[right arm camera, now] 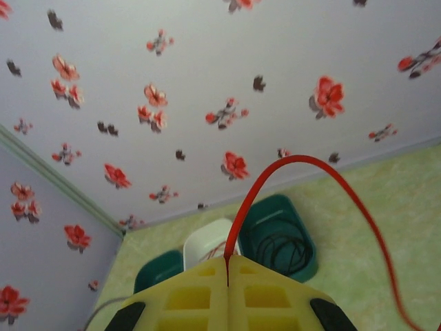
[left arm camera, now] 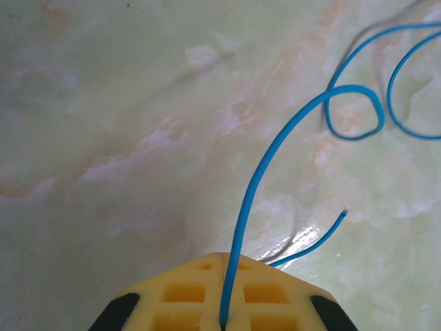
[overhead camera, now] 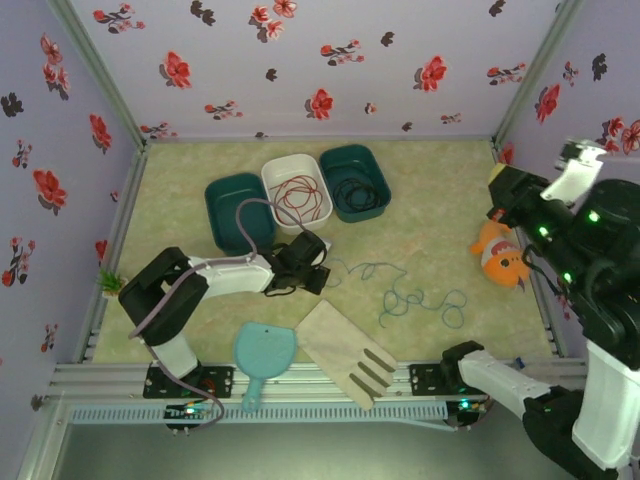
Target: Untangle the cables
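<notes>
A teal-blue cable (overhead camera: 420, 300) lies in loose loops on the table's middle. My left gripper (overhead camera: 322, 270) is low over its left end. In the left wrist view that gripper (left arm camera: 225, 289) is shut on the teal-blue cable (left arm camera: 275, 148), which curves away to the upper right, its short free end lying to the right. A red cable (overhead camera: 300, 195) is coiled in the white bin (overhead camera: 272, 172), and a black cable (overhead camera: 352, 190) lies in the right teal bin (overhead camera: 378, 163). My right gripper (right arm camera: 227, 272) is raised high and shut on a red cable (right arm camera: 303, 160) that arches to the lower right.
An empty teal bin (overhead camera: 222, 205) stands left of the white one. An orange fish plush (overhead camera: 500, 258) lies at the right wall. A blue dustpan (overhead camera: 262, 358) and a wooden slotted spatula (overhead camera: 345, 350) lie near the front edge. A small green plant (overhead camera: 110, 283) sits at the left.
</notes>
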`<act>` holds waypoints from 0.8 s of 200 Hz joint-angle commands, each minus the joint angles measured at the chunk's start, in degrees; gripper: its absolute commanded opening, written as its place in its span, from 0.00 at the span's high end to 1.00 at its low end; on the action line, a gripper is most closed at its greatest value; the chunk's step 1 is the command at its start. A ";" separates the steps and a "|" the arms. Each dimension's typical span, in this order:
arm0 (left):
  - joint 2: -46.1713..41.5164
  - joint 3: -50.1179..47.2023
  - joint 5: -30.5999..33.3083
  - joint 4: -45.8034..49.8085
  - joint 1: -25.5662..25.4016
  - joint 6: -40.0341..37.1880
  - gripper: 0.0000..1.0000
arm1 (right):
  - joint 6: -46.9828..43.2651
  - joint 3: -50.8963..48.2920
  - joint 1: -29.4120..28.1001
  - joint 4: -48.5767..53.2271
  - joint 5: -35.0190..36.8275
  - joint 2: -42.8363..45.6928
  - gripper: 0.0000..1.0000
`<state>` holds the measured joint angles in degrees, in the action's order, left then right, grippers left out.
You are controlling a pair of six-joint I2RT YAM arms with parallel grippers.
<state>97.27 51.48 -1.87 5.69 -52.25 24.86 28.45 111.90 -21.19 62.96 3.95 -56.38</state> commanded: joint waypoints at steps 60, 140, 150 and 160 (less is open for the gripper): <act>-16.52 0.08 3.79 4.78 -0.83 -1.54 1.00 | -0.75 -15.12 -0.50 -19.63 -18.89 -10.07 1.00; -26.38 -7.07 9.26 8.91 0.03 3.88 1.00 | -9.04 -12.40 -11.23 -29.50 -17.51 -27.64 1.00; -26.69 -8.11 9.75 8.60 0.33 5.63 1.00 | -9.77 -11.61 -11.97 -30.73 -18.70 -29.93 1.00; -26.91 -9.21 10.25 8.17 0.73 7.38 1.00 | -10.76 -11.20 -12.53 -32.33 -20.22 -31.98 1.00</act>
<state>71.66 44.69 5.45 12.51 -52.45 27.24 21.82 97.84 -32.25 36.58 -12.97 -84.99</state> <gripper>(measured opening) 0.063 0.047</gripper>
